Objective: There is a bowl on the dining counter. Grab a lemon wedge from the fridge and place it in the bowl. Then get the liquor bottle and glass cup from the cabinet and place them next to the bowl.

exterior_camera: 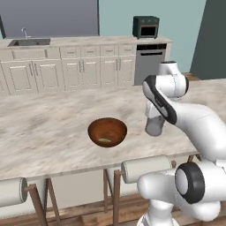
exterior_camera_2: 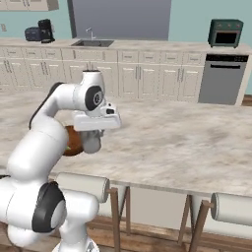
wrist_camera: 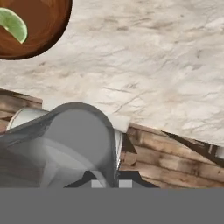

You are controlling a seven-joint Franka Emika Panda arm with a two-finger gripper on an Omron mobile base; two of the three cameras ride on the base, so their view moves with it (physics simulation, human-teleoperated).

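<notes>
Glass cup (exterior_camera: pixel 155 125) in pincer (wrist_camera: pixel 108 181), beside bowl (exterior_camera: pixel 107 132)

A beige marbled dining counter (exterior_camera: pixel 48 128) is carrying a brown wooden bowl (exterior_camera: pixel 107 131), which is resting directly on its top.

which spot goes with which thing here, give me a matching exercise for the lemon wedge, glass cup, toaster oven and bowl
Things:
1 lemon wedge
2 glass cup
3 toaster oven
4 bowl

Places:
a on the wall counter
b brown, on the dining counter
c inside the bowl
d clear grey, in the gripper

Pairs: 1-c; 2-d; 3-a; 4-b
</notes>
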